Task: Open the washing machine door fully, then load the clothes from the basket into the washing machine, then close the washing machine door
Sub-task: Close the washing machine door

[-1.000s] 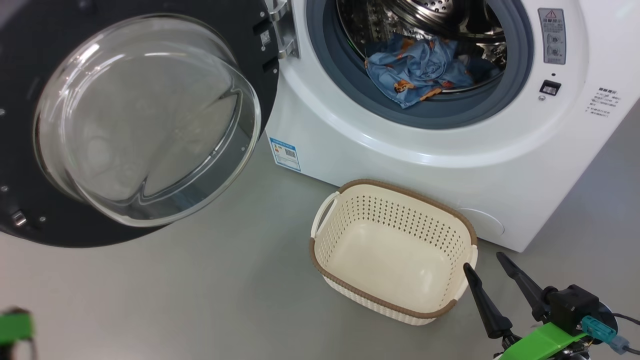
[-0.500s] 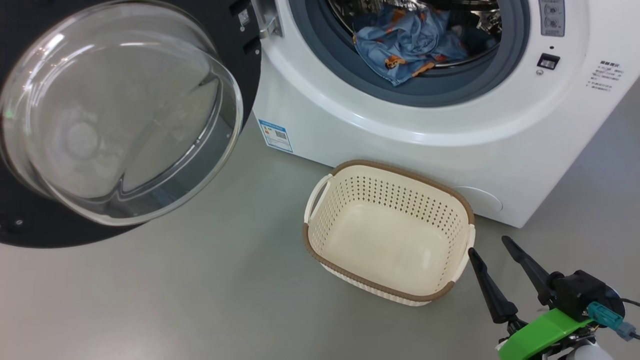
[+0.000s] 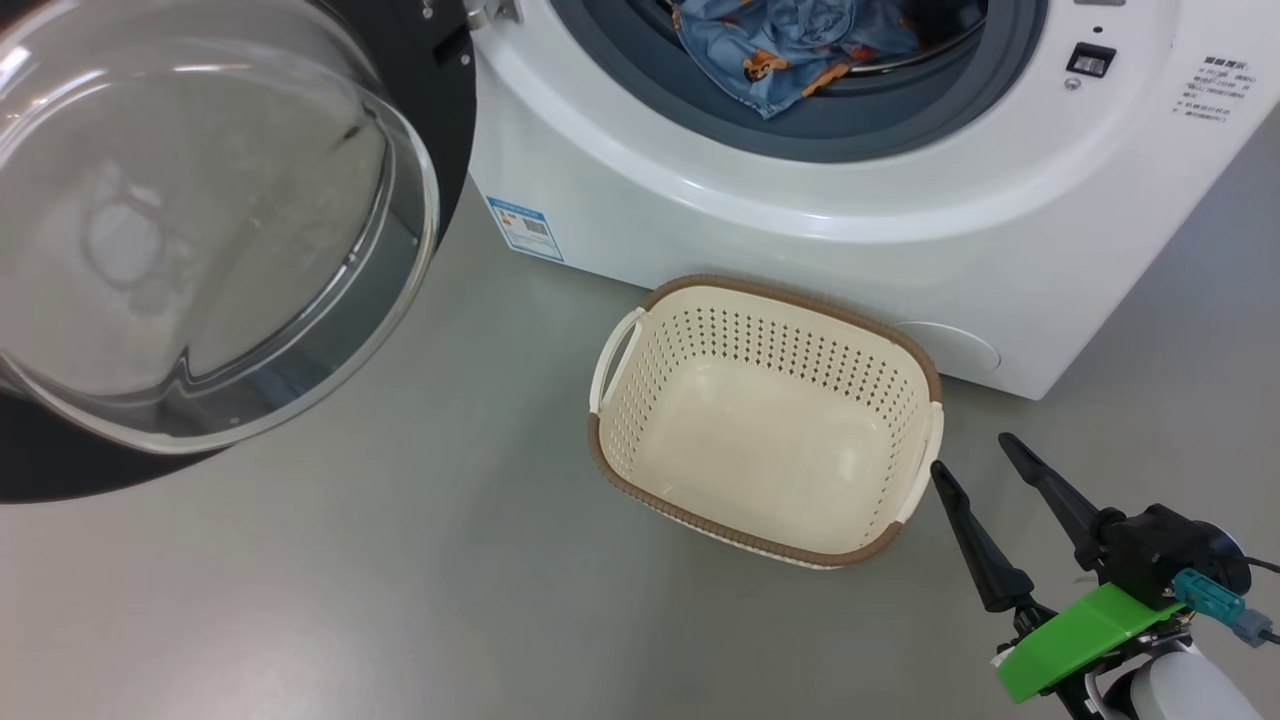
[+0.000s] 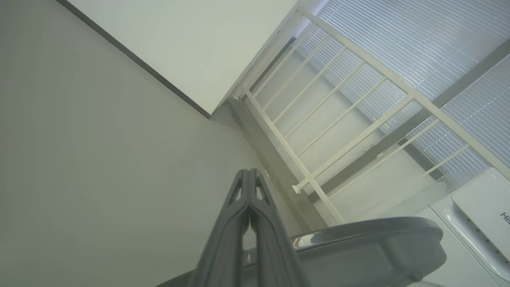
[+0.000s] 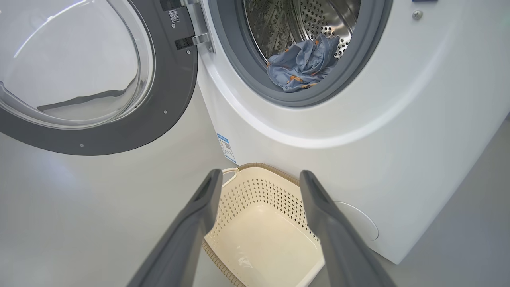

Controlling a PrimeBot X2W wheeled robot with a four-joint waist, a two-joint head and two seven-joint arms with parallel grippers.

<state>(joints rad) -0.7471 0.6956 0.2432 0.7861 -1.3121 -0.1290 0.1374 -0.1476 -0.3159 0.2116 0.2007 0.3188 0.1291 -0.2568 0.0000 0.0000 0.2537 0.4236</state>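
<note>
head view: the clothes (image 3: pixel 770 50) lie inside the opening of the washing machine (image 3: pixel 800 230) at the top of the frame. the basket (image 3: pixel 790 295) stands bare on the floor (image 3: pixel 400 600) against the machine's front, so we judge the loading done and the closing next. the washing machine door (image 3: pixel 200 230) stands swung wide at the upper left, inner face toward us, hinged at its right-hand edge. our right jaws are spread apart at the lower right, just beside the basket's right rim and well apart from the door.

left wrist view: our left jaws are pressed together on nothing, the fingers (image 4: pixel 231 239) touching near their tips. a dark glossy disc (image 4: pixel 370 243), which we take for the door seen edge-on, lies just past them toward the lower right.

right wrist view: the door (image 5: pixel 171 99) sits at the upper left and the drum (image 5: pixel 318 24) with the clothes (image 5: pixel 303 67) at the upper middle. the parted jaws frame the basket (image 5: pixel 259 199) below. we judge the left arm the nearer one to swing the door rightward onto the opening.
</note>
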